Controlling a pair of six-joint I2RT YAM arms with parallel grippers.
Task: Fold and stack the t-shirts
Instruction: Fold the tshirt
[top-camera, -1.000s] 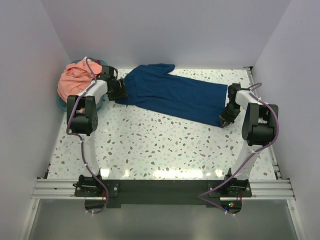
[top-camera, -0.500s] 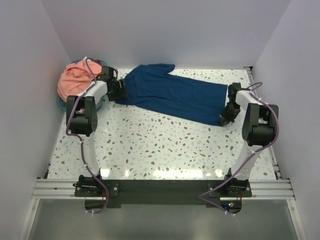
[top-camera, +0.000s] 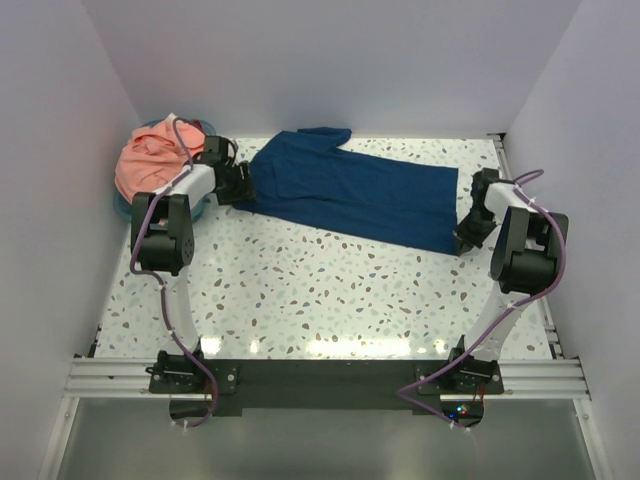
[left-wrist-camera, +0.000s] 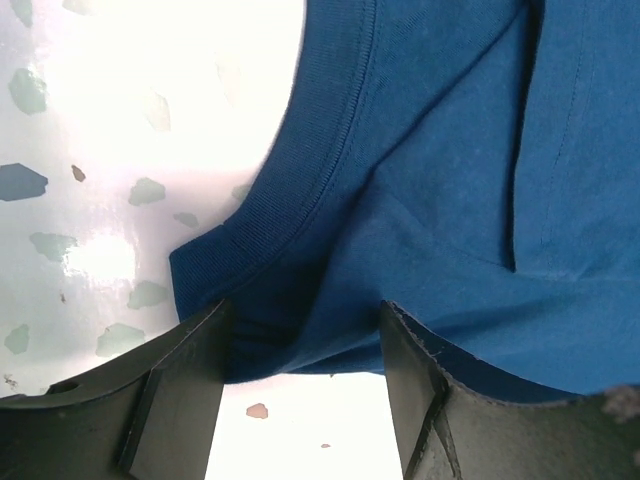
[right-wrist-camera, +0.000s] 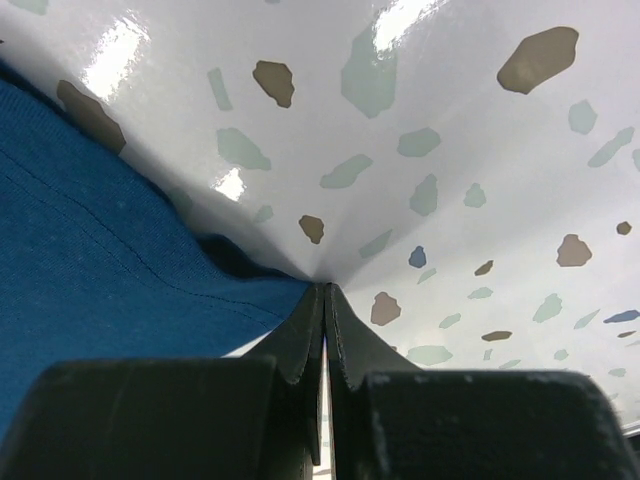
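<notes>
Tension: my right gripper (right-wrist-camera: 322, 288) clamps the hem (right-wrist-camera: 240, 290) of the navy t-shirt (top-camera: 350, 190) at three o'clock, my left gripper (left-wrist-camera: 305, 312) straddles its collar (left-wrist-camera: 300, 170) at ten, jaws apart, for spreading.

Your overhead view is bright and even, lit from above and sharp all over, with soft white glare patches on the glossy table (top-camera: 330, 290) toward the near edge and only short, faint shadows. Your left wrist view blows out to white on the tabletop at upper left and bottom centre; the blue shirt (left-wrist-camera: 450, 150) shows crisp weave, while the dark fingers (left-wrist-camera: 180, 400) look soft. Your right wrist view has glare streaks at the top, dark shadow under the shirt hem, and blurry finger bases near the lens.
</notes>
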